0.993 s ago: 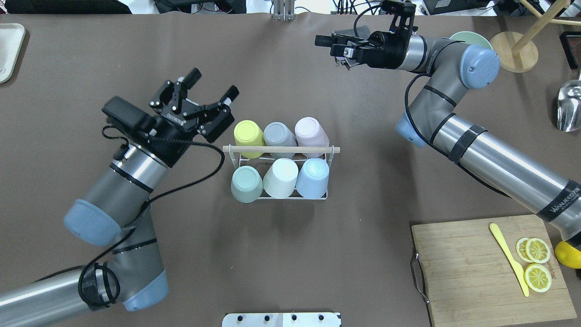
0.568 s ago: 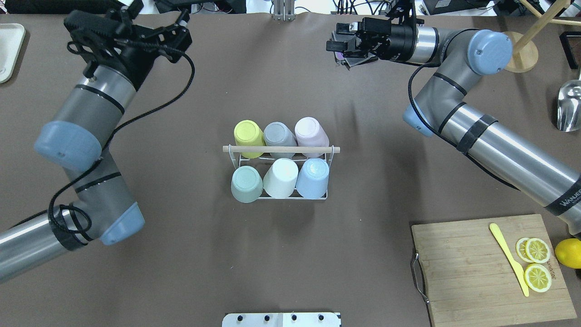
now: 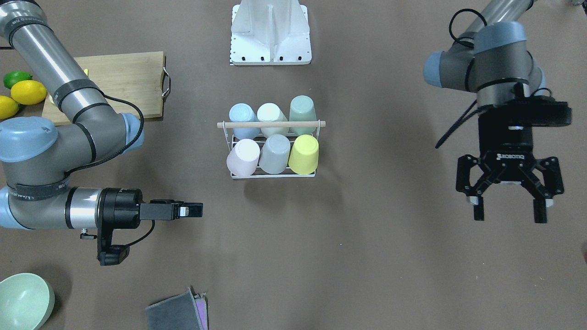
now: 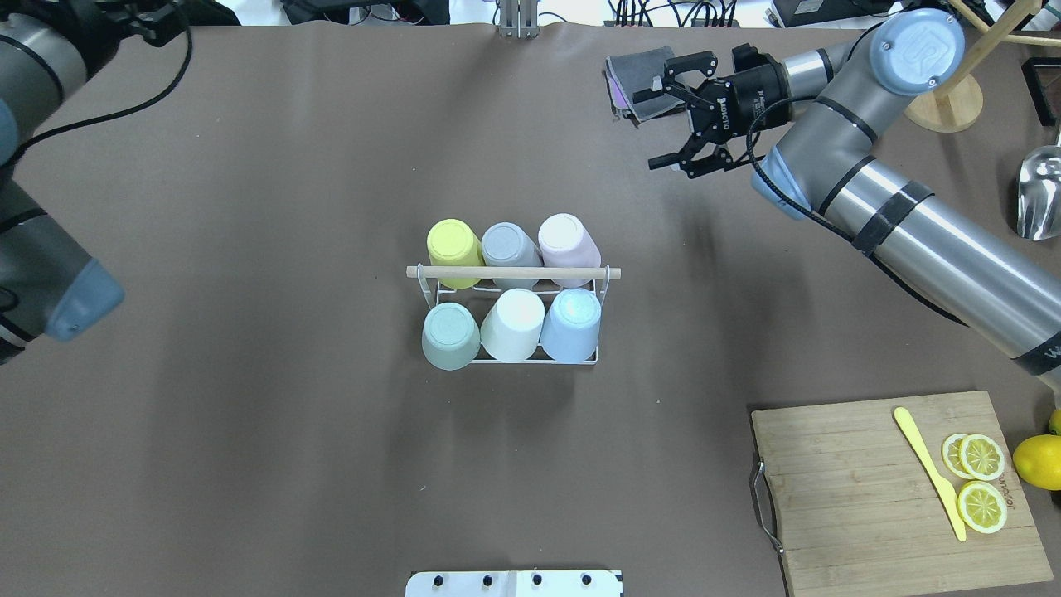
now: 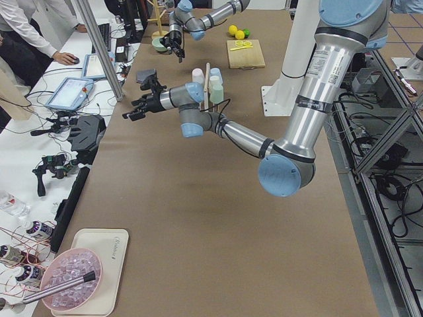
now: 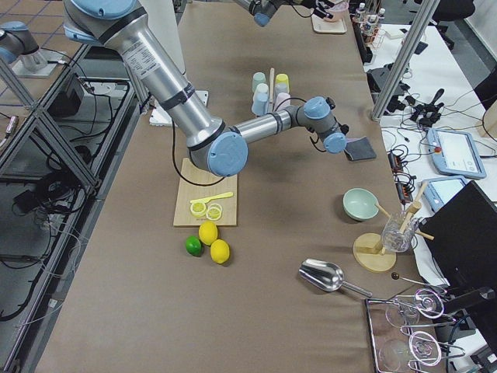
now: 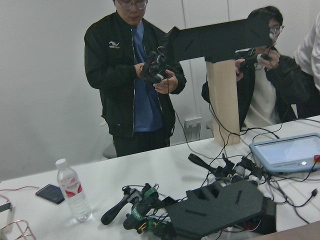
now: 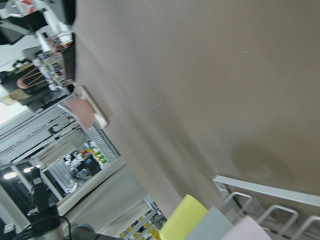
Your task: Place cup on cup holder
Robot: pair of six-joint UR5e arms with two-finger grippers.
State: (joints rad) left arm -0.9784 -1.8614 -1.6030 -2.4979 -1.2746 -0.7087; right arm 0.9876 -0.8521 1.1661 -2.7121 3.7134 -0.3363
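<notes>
Cup holder [image 4: 514, 273], small white wire rack with a light wooden dowel bar across its top: stands upright mid-table on the brown table cover [image 4: 331, 464], roughly between the two arms, all six places filled. Cups sit inverted, bases up. Row farther from robot, left to right in overhead view: yellow plastic cup [image 4: 453, 241], grey cup [image 4: 510, 245], pale pink cup [image 4: 568, 239]. Nearer row: mint-green cup [image 4: 450, 334], white cup [image 4: 514, 323], light blue cup [image 4: 572, 323]. Left gripper [image 3: 509, 215], black two-finger type: fingers spread wide, nothing between them, aimed toward the operators' side, well apart from the rack. Right gripper [image 4: 659, 124]: fingers spread, holding nothing, near the far table edge, just beside a folded grey cloth [image 4: 642, 75] with a purple layer under it. Bamboo cutting board [image 4: 862, 514] at robot's near right carries a yellow plastic knife [image 4: 928, 473] and three lemon slices [image 4: 982, 507]; whole lemon [image 4: 1036, 462] just beside the board's edge
</notes>
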